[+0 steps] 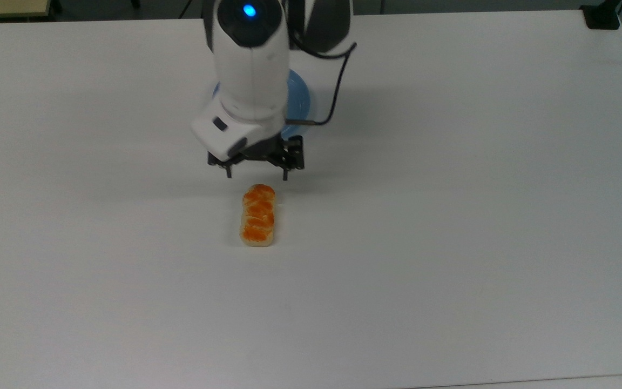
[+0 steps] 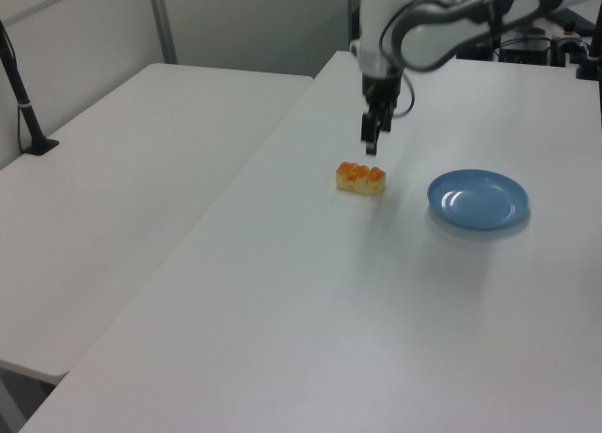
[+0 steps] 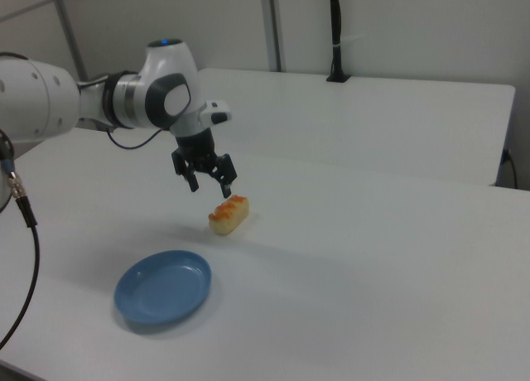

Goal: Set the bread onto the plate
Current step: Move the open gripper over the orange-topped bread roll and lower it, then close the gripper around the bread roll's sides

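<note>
White worktop [image 1: 451,243] fills the scene, with a second white table [image 2: 141,188] adjoining it at the left view's left. Bread [image 1: 258,215] lies flat on the worktop near its middle: a small oblong loaf with a glossy, lumpy orange-brown top and pale cream sides and base, its long axis running up and down in the top view. Gripper [image 1: 257,174] hangs above the worktop just beyond the bread's end nearer the plate; in the right view [image 3: 210,183] it is clear of the loaf, not touching it, with its two dark fingers [image 3: 193,182] spread apart and pointing downward. Nothing is held between them. In the left view the gripper [image 2: 371,147] appears as a dark vertical piece directly over the bread [image 2: 361,177]. Arm [image 1: 250,65], white with dark joints and a lit blue spot on its upper housing, reaches down from the top view's upper edge; a black cable [image 1: 338,92] loops beside it. Plate [image 3: 162,286], round, shallow and light blue, sits on the worktop apart from the bread [image 3: 228,214]; in the top view the arm covers most of it, leaving a blue edge [image 1: 300,100] visible.
</note>
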Robot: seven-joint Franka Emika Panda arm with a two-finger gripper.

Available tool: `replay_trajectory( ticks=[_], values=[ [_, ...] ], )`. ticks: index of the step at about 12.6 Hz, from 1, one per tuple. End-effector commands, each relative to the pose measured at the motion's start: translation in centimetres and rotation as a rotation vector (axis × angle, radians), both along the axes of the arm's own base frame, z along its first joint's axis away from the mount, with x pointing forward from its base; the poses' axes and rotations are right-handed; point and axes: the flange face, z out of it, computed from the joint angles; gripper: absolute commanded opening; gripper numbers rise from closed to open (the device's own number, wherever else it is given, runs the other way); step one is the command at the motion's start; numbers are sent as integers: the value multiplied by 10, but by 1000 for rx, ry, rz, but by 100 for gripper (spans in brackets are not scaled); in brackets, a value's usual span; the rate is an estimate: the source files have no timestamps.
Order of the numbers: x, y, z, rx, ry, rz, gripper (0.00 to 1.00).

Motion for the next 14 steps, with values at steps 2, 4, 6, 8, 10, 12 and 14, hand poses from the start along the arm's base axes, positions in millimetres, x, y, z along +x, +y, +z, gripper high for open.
replay_trajectory(
  ticks=[2, 4, 6, 8, 10, 12, 14],
  values=[
    [20, 8, -52, -14, -39, -1, 100],
    [25, -11, -59, -7, -66, -29, 100],
    [28, -14, -66, -5, -76, -34, 100],
    [31, -14, -74, 0, -95, -50, 100],
    [34, -8, -85, 5, -116, -112, 93],
    [34, -2, -90, 12, -120, -141, 77],
    [34, -1, -88, 16, -121, -143, 55]
  ],
)
